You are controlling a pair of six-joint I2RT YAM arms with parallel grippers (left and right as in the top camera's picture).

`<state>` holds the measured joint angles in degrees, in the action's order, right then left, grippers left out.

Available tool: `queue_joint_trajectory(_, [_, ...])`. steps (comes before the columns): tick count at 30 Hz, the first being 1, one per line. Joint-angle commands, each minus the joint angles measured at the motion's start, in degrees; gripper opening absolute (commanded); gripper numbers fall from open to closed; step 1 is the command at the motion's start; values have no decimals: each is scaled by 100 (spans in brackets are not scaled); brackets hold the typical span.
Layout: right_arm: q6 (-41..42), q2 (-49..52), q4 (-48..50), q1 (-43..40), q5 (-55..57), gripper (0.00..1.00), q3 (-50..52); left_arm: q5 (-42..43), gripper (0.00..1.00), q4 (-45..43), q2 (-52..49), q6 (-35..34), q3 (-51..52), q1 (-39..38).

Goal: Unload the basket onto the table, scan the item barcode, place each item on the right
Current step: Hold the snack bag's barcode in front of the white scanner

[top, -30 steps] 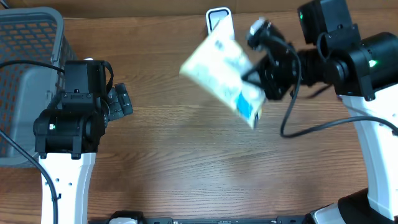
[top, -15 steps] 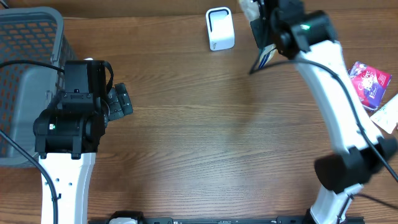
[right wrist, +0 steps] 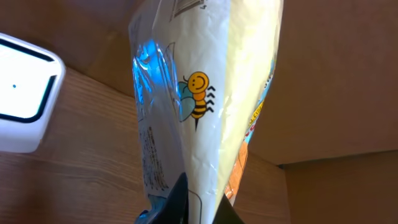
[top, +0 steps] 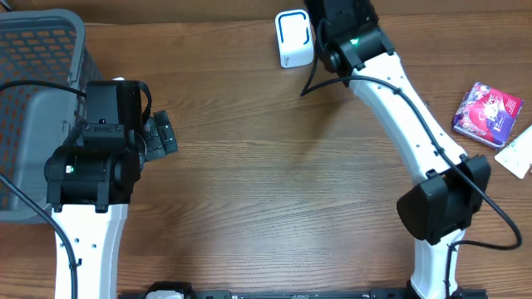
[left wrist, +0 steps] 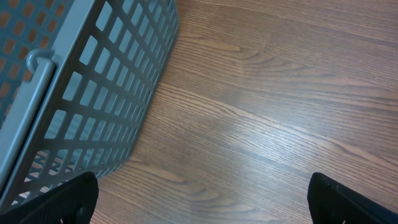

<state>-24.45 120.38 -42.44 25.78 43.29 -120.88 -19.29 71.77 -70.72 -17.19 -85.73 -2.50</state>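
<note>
The wooden table carries four items. A grey mesh basket stands at its left end. A white scanner rests at the far edge, near centre. A pink packet lies at the right end, with a white packet just beside it at the frame edge.

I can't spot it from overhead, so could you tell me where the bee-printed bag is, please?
In the right wrist view, the bee-printed bag is pinched in the right fingers, right of the white scanner at the far edge of the table.
</note>
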Motion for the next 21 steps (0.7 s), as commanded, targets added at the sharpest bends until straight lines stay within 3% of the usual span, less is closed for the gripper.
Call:
queue_joint_trajectory(1, [-527, 221, 739, -61, 1235, 4, 450, -17, 100, -2, 61, 46, 13, 35])
queue_joint_trajectory(10, [-3071, 315, 4380, -66, 2402, 4, 2225, -17, 100, -2, 61, 46, 13, 35])
queue_joint_trajectory(21, [-3373, 656, 4677, 7, 2439, 4, 2686, -17, 100, -2, 61, 46, 13, 35])
